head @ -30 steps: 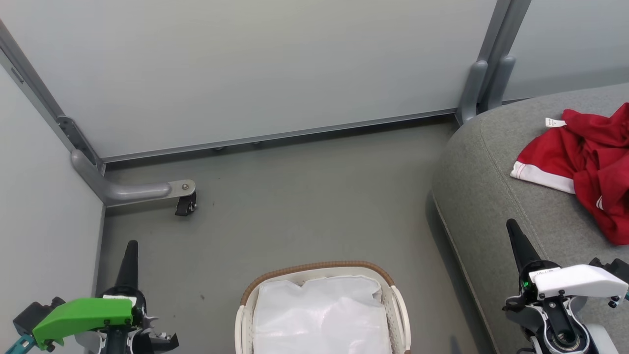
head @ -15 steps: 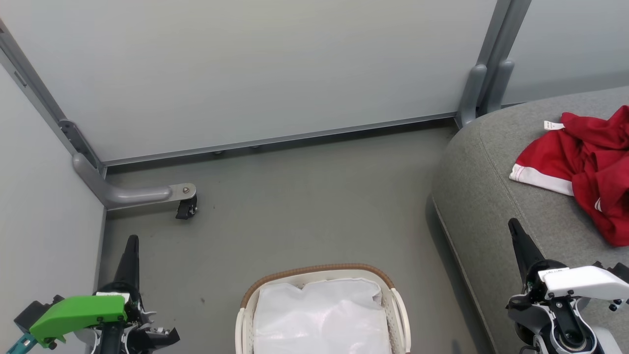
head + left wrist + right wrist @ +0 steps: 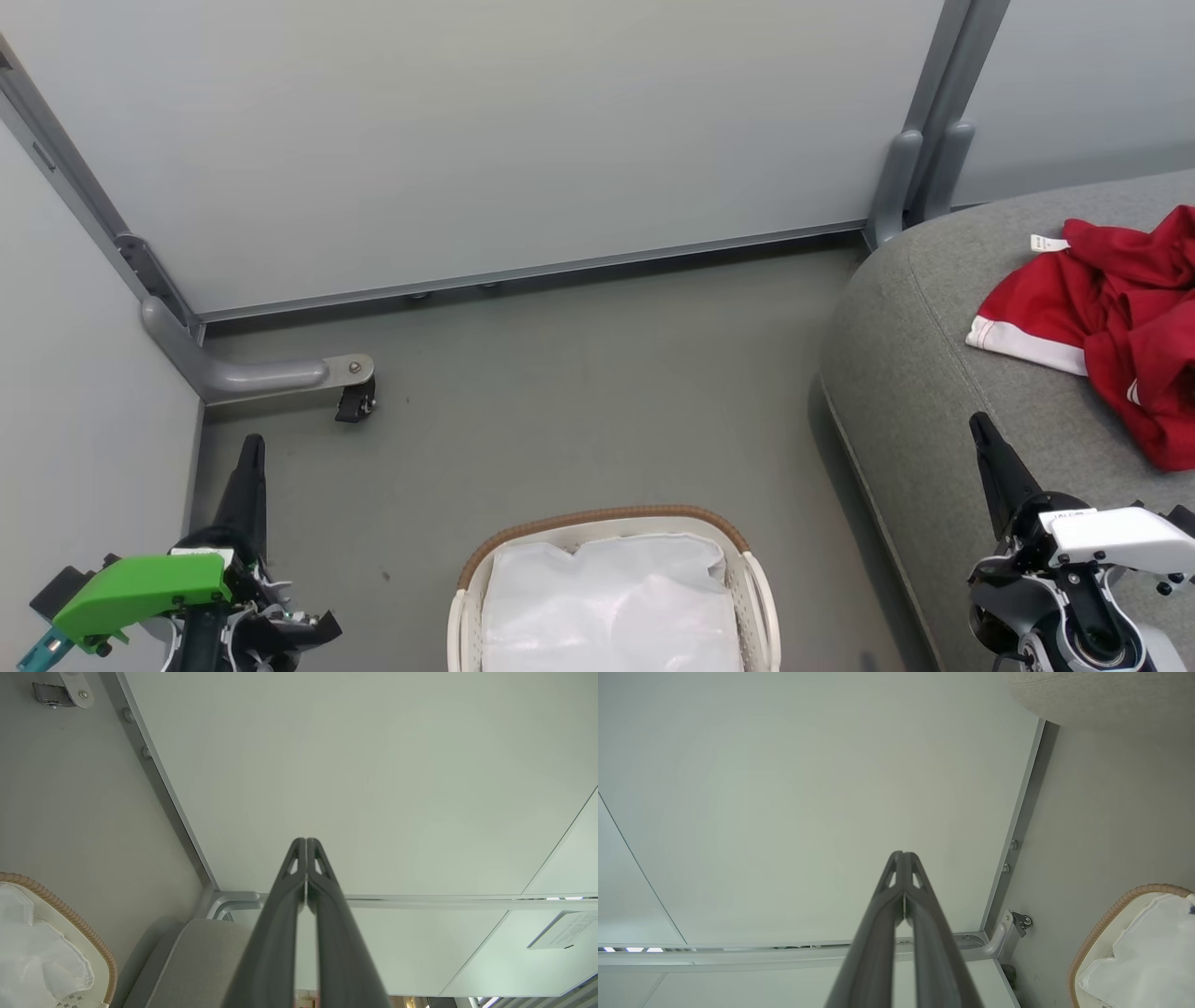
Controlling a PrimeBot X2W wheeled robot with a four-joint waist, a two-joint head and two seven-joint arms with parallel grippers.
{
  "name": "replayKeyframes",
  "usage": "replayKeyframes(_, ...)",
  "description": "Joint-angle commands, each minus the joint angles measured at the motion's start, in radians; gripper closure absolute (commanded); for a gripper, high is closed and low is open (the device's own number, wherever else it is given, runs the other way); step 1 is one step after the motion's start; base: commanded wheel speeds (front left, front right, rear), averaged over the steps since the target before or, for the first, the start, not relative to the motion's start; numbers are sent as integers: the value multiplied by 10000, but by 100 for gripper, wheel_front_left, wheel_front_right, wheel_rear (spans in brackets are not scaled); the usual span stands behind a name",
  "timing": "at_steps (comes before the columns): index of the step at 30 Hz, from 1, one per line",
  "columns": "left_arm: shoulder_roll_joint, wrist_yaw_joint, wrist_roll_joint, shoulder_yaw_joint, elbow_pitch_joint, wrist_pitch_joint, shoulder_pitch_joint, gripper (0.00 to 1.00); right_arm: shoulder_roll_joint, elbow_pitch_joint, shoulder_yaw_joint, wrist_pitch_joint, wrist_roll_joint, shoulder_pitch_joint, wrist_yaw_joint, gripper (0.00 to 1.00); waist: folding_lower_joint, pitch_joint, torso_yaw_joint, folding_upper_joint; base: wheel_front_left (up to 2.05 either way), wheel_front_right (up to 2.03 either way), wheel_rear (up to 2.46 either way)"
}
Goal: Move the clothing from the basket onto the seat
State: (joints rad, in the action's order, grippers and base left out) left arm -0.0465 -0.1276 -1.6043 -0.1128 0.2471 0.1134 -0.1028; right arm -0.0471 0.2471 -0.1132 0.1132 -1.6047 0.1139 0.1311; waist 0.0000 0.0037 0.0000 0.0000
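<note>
On the seat (image 3: 920,373), head view shows clothing (image 3: 1111,299).

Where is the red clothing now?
In the head view, the red clothing lies on the grey seat at the far right, beyond the right hand, apart from the basket.

even, soft bright light, faint shadows, sharp focus, wrist views bowed at edges.

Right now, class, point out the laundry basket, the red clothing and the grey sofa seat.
laundry basket (image 3: 597,515): head view, on its brown woven rim.
red clothing (image 3: 1120,308): head view, on the crumpled red fabric.
grey sofa seat (image 3: 934,373): head view, on bare cushion left of the clothing.
</note>
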Motion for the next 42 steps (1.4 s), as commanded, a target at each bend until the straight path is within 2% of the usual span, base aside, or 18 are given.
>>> replayKeyframes(1,-68,-57,-103,-29,-37,48,-115,100,-59,-55,-31,36,-102,-113,-7,100,0,-6,0,0,0,0,0)
replayKeyframes(42,-68,-56,-101,-24,-34,43,-113,100,-59,-51,-25,34,-97,-111,-5,100,0,-6,0,0,0,0,0)
